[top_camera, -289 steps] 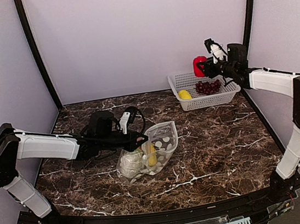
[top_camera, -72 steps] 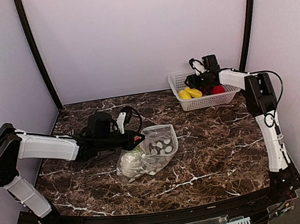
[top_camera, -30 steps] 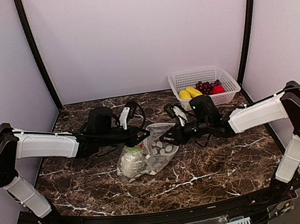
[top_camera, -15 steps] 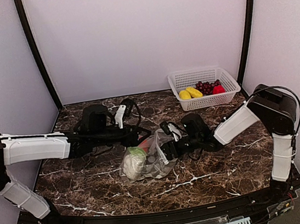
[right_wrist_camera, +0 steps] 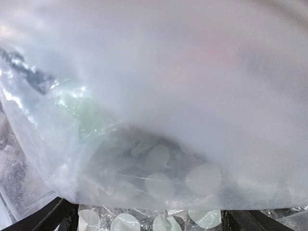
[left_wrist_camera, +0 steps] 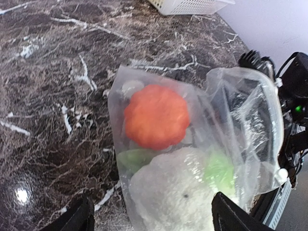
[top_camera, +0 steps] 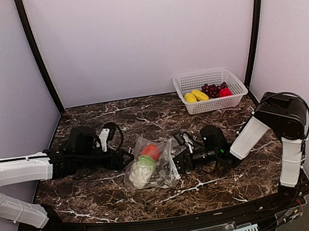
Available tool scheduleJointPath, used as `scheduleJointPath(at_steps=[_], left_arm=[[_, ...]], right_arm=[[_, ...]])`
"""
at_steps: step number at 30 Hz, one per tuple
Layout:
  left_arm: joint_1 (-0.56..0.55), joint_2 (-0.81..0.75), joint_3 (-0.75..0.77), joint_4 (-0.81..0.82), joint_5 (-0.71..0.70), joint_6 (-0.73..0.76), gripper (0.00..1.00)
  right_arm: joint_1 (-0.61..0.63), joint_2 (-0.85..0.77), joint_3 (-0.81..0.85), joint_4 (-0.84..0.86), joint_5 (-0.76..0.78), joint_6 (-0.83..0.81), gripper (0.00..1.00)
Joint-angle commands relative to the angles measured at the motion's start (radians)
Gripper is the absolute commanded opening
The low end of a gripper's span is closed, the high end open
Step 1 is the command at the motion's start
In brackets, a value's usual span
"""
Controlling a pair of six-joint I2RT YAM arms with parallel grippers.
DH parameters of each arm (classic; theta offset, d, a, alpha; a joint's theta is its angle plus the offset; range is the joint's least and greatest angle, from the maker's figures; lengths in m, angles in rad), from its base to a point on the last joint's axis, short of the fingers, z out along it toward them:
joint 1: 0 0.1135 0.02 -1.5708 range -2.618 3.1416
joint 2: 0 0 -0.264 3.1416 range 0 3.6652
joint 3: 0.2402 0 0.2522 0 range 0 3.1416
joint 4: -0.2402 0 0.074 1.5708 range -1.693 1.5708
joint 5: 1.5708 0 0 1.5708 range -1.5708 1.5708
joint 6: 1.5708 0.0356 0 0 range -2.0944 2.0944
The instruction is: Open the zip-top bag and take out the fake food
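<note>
The zip-top bag [top_camera: 152, 164] lies on the marble table [top_camera: 87, 124], clear with pale dots. Inside it show an orange-red piece of fake food [left_wrist_camera: 156, 115] and a white-green cauliflower [left_wrist_camera: 173, 197]. My left gripper [top_camera: 125, 158] is above the bag's left end. Its dark fingertips [left_wrist_camera: 79, 216] stand wide apart, open, either side of the cauliflower end. My right gripper [top_camera: 178, 162] is at the bag's right end, open. In the right wrist view the dotted plastic [right_wrist_camera: 159, 144] fills the frame between the spread fingers [right_wrist_camera: 60, 216].
A white lattice basket [top_camera: 237, 97] stands at the back right holding yellow pieces [top_camera: 194, 96], purple grapes [top_camera: 212, 89] and a red piece [top_camera: 225, 92]. Black frame posts rise at the back corners. The right arm's elbow [top_camera: 279, 113] sits near the table's right edge.
Both grippers have opened. The left arm has drawn back to the left. The bag lies about where it was, and the right gripper has come down to its right end.
</note>
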Motion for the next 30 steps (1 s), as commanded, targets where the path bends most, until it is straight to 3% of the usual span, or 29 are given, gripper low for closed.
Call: scheduleJointPath(at_steps=[1,10,14,19,21,28,29,30], left_arm=[[0.006,0.022,-0.051,0.002,0.015,-0.043,0.82],[0.006,0.148,-0.054,0.162,0.126,-0.058,0.57],[0.006,0.176,-0.063,0.230,0.170,-0.080,0.39],[0.005,0.181,-0.070,0.300,0.201,-0.122,0.07],[0.004,0.184,-0.083,0.348,0.218,-0.152,0.02],[-0.011,0.215,-0.095,0.409,0.242,-0.190,0.02],[-0.011,0.213,-0.097,0.403,0.244,-0.193,0.05],[-0.011,0.208,-0.108,0.399,0.238,-0.197,0.16]], right_arm=[[0.003,-0.048,-0.047,0.154,-0.052,0.049,0.99],[-0.002,-0.120,-0.070,0.120,-0.071,0.060,0.99],[0.001,-0.077,-0.026,0.131,-0.111,0.094,0.99],[0.027,-0.051,0.021,0.102,-0.139,0.106,0.99],[0.037,-0.052,0.037,0.072,-0.156,0.098,0.99],[0.087,-0.054,0.124,-0.177,-0.123,-0.004,0.99],[0.087,-0.056,0.124,-0.190,-0.111,-0.005,0.99],[0.087,-0.058,0.121,-0.197,-0.098,-0.004,0.99]])
